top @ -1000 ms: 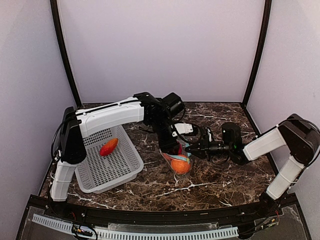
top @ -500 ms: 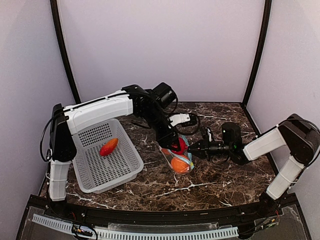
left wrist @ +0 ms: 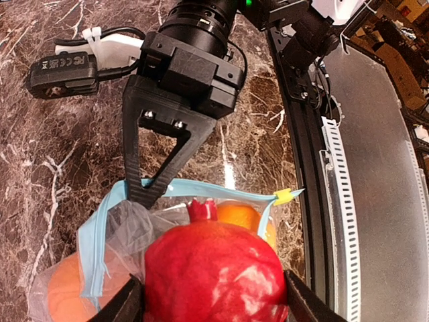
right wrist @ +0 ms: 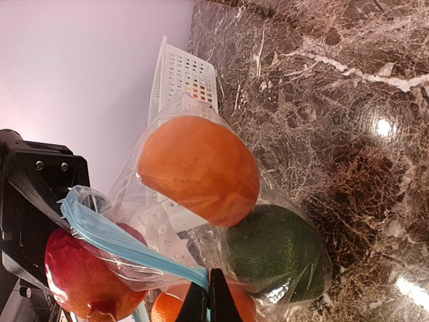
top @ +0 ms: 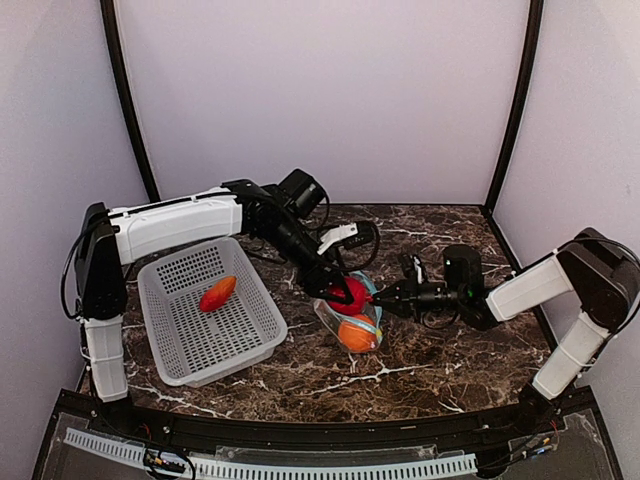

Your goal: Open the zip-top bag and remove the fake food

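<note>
At the centre of the overhead view, on the marble table [top: 440, 360], we see the bag [top: 358, 325] lying with its mouth open between the two pincers. We judge the step in hand to be taking out the food. One long red-orange piece [top: 217, 293] already lies in the white basket [top: 170, 350] at the left of the frame.

In the lower middle of the left wrist view, a round red piece [left wrist: 214, 261] fills the left pincer [left wrist: 214, 302]. The jaws are spread to the fruit's width and press on both its sides. The fruit sits right at the bag's mouth, just above the blue zip strip [left wrist: 94, 235]. We cannot tell whether it is fully clear of the plastic film.

At the bottom edge of the right wrist view, the right pincer [right wrist: 210, 298] is closed thin on the zip strip, pinning one lip of the bag. Inside the clear plastic we make out an orange [right wrist: 198, 171] in mid-frame, a green piece [right wrist: 271, 251] to its lower right and a second orange [right wrist: 164, 310] at the bottom.

The next move, in our judgement, calls for drawing the red piece up and away from the mouth, toward the basket. The right pincer would need to hold the strip so that the bag does not follow.
</note>
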